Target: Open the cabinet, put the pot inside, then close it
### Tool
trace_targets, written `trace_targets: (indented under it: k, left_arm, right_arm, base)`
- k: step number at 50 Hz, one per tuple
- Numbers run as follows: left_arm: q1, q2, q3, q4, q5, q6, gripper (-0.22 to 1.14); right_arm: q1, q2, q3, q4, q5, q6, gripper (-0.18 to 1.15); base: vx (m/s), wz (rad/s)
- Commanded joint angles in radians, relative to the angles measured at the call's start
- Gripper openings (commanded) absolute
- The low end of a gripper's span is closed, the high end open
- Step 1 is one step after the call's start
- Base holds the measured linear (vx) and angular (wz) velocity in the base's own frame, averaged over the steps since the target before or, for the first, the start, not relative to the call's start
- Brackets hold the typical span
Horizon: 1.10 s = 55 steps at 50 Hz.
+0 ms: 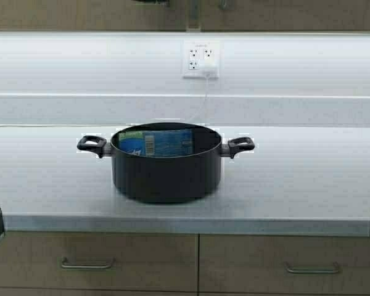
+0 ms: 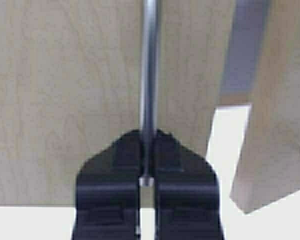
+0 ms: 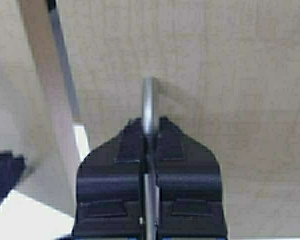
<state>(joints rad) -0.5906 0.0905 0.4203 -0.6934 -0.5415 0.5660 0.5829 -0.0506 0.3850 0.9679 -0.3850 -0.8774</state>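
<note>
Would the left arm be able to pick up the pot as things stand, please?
Probably not yet: the left claw is shut on a cabinet door handle, well above the pot, which stands unobstructed on the counter. It must release first.

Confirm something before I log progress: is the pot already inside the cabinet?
No, the pot sits on the countertop below the wall outlet in the high view, not in the cabinet.
</note>
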Motion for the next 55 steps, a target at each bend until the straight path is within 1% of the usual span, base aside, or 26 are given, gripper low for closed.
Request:
trace_targets:
  k: [1,7,13,17,22,28,34,40,44,46,48,51,55]
  left_arm:
    - [0.041,-0.152,0.052,0.038,0.144,-0.012,0.04]
    - [0.087,-0.252,0.112,0.091,0.268,-0.014,0.04]
    - [0.135,-0.364,0.175,0.12,0.362,-0.014,0.04]
    - [0.166,-0.431,0.213,0.126,0.413,-0.014,0.04]
    - [0.213,-0.489,0.247,0.133,0.457,-0.011,0.04]
    - [0.27,-0.532,0.267,0.17,0.506,-0.009,0.04]
    - [0.308,-0.565,0.276,0.198,0.561,-0.009,0.04]
    - [0.348,-0.606,0.298,0.204,0.571,-0.008,0.04]
    - [0.373,-0.623,0.311,0.21,0.561,-0.005,0.05]
    - [0.374,-0.626,0.318,0.23,0.538,0.005,0.08]
    - [0.374,-0.624,0.318,0.259,0.531,0.008,0.14]
    - [0.374,-0.626,0.316,0.275,0.534,0.002,0.31]
    - [0.374,-0.64,0.316,0.278,0.535,-0.015,0.64]
  right_arm:
    - [0.003,-0.14,0.046,-0.041,0.077,0.003,0.06]
    - [-0.041,-0.21,0.083,-0.063,0.218,0.005,0.06]
    - [-0.13,-0.265,0.12,-0.072,0.383,0.011,0.06]
    - [-0.178,-0.305,0.153,-0.074,0.456,0.012,0.06]
    - [-0.213,-0.341,0.19,-0.087,0.48,0.011,0.06]
    - [-0.241,-0.373,0.213,-0.143,0.495,0.012,0.06]
    - [-0.285,-0.402,0.239,-0.199,0.543,0.015,0.06]
    - [-0.357,-0.442,0.268,-0.235,0.565,0.049,0.06]
    - [-0.379,-0.451,0.273,-0.25,0.561,0.072,0.08]
    - [-0.38,-0.451,0.272,-0.261,0.563,0.078,0.14]
    - [-0.38,-0.446,0.265,-0.268,0.574,0.086,0.24]
    - [-0.385,-0.445,0.249,-0.278,0.614,0.089,0.5]
    - [-0.402,-0.449,0.225,-0.288,0.687,0.095,0.9]
  base:
    - [-0.01,-0.01]
    - [-0.02,-0.02]
    - [-0.04,-0.02]
    - [-0.05,-0.03]
    - [-0.08,-0.02]
    - [-0.12,0.01]
    - [-0.15,0.01]
    - [-0.16,0.0]
    - [-0.16,0.01]
    - [-0.16,0.0]
    - [-0.14,0.01]
    - [-0.13,0.0]
    - [-0.1,0.01]
